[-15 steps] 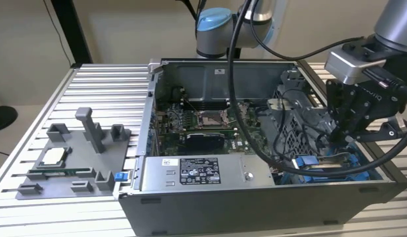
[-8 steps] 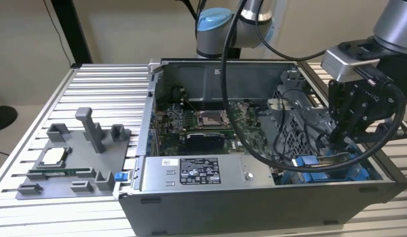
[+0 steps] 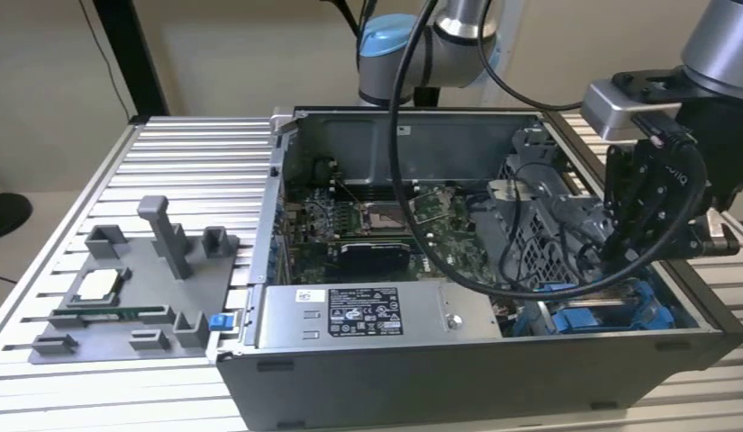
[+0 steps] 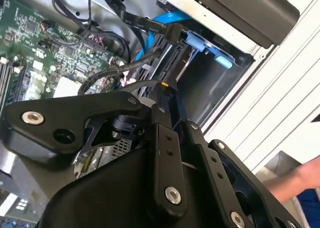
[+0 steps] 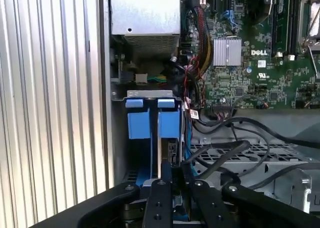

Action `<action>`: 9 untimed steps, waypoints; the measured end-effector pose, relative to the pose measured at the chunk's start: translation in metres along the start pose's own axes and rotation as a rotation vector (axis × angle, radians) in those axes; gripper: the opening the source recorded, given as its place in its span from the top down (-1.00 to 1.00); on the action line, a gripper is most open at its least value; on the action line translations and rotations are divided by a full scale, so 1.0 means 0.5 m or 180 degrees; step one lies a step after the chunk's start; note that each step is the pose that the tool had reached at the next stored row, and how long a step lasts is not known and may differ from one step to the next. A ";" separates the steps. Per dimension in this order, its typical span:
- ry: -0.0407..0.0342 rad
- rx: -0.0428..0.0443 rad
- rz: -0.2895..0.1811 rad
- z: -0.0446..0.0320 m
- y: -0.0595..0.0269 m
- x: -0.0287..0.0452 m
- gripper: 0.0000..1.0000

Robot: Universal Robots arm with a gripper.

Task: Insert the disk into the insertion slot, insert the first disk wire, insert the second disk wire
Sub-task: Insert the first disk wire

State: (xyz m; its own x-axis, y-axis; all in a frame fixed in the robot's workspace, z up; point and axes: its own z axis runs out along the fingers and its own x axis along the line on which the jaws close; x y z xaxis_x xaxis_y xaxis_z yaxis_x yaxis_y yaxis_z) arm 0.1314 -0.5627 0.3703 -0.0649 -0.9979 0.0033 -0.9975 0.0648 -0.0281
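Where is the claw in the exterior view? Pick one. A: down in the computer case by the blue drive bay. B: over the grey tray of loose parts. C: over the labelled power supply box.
A: the claw reaches down into the computer case at the exterior view's right, close above the blue drive bay.

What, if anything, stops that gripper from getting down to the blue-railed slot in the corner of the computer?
Little, it seems: probably yes, it can reach. In the first wrist view the gripper hangs just above the blue-railed insertion slot. Loose black cables crowd one side without crossing it.
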 end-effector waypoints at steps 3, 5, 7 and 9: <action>0.0002 0.0000 0.0023 0.000 0.000 0.000 1.00; 0.0002 0.0000 0.0023 0.000 0.000 0.000 1.00; 0.0001 -0.0001 0.0023 0.000 0.000 0.000 1.00; 0.0001 -0.0001 0.0023 0.000 0.000 0.000 1.00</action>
State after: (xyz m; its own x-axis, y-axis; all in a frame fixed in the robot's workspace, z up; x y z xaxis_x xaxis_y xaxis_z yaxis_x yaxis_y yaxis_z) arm 0.1315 -0.5629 0.3701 -0.0720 -0.9974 0.0035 -0.9970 0.0719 -0.0279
